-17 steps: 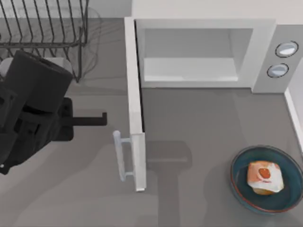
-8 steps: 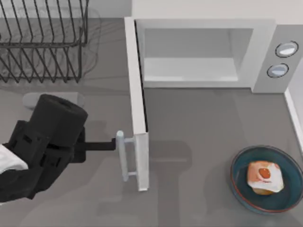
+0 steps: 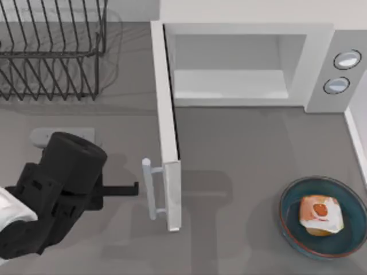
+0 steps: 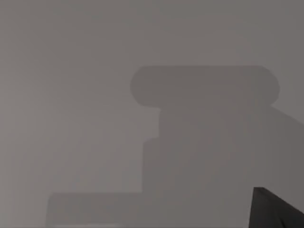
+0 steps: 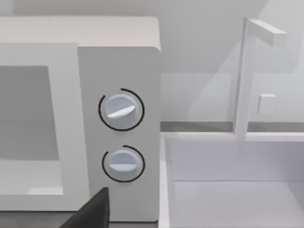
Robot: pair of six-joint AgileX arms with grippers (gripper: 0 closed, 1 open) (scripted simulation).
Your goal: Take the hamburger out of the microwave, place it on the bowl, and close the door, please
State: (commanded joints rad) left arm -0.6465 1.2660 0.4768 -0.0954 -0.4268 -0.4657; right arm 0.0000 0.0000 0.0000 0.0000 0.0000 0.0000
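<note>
My left gripper (image 3: 129,188) sits just short of the pale grey bar handle (image 3: 150,189) on the flat white door (image 3: 167,137), which stands wide open; can't tell its jaw state. Far off right, the small tan-and-white hamburger (image 3: 320,214) rests in the blue-teal round bowl (image 3: 293,228). Big white microwave (image 3: 321,40) beyond.

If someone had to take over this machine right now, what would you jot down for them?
Left gripper: beside the door handle, just short of it.
Right arm: parked by the microwave dials.
Hamburger: already sitting in the bowl, at the table's right.
Done: hamburger taken out and placed.
Left: the door stands wide open; push it shut.
</note>
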